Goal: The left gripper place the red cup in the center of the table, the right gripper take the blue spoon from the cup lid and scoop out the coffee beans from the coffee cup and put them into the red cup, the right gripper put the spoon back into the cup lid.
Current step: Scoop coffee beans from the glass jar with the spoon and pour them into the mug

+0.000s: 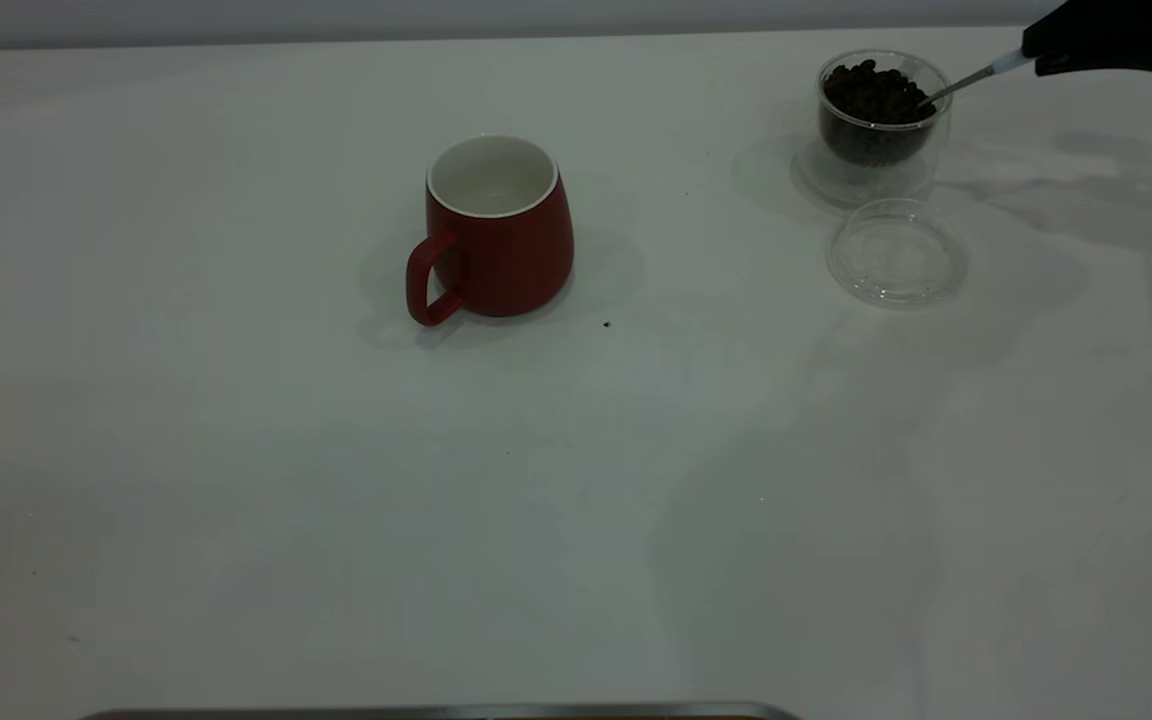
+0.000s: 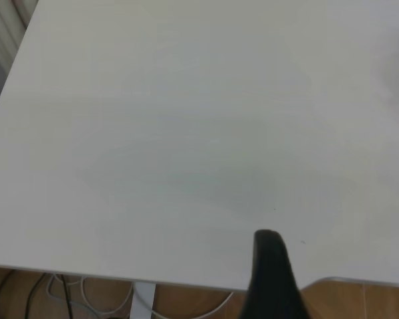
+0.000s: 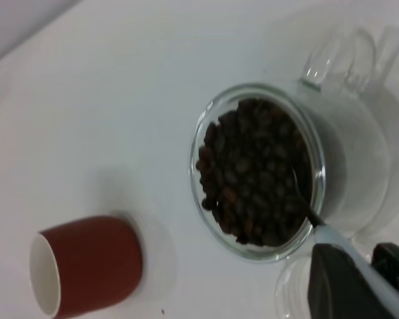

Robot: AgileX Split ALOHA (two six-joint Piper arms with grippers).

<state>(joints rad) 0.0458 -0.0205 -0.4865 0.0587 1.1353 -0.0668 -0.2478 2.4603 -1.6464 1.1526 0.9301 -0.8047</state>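
Your right gripper (image 1: pixel 1036 58) grasps the blue-handled metal spoon (image 1: pixel 966 80), bowl dipped into the bean-filled clear glass coffee cup (image 1: pixel 881 120). Tilt carelessly and beans spill before reaching the central red ceramic cup (image 1: pixel 498 230).

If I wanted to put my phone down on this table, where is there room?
The wide stretch left of the red cup and the whole near half of the table are bare. It is crowded at the far right: glass cup, lid, and the right gripper holding the spoon.
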